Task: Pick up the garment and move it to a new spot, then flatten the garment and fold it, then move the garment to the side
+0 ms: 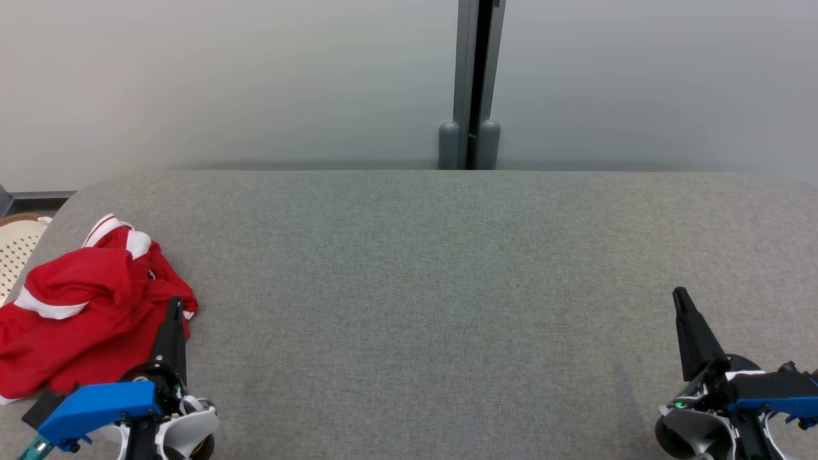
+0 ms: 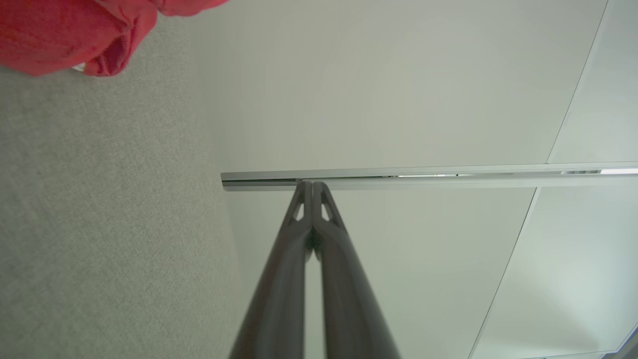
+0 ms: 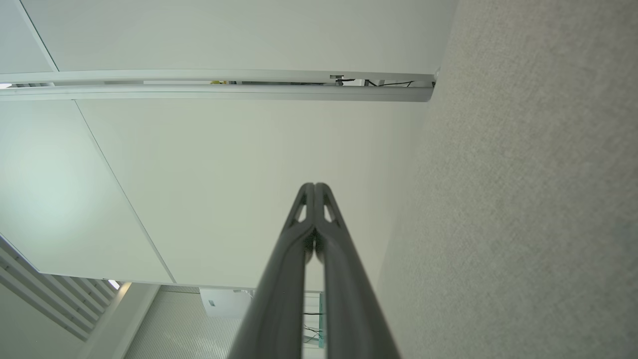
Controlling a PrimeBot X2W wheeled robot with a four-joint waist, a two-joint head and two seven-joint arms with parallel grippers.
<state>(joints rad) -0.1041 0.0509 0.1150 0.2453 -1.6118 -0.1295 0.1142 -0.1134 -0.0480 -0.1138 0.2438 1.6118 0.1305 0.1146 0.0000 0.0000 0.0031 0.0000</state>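
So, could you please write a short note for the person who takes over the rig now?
Left gripper: shut, empty, next to the garment's near right edge.
Right gripper: shut, empty, at the table's right side.
Red and white garment: lies crumpled at the left end of the grey table.
Done: nothing yet.
Left: pick up, move, flatten, fold, put aside.
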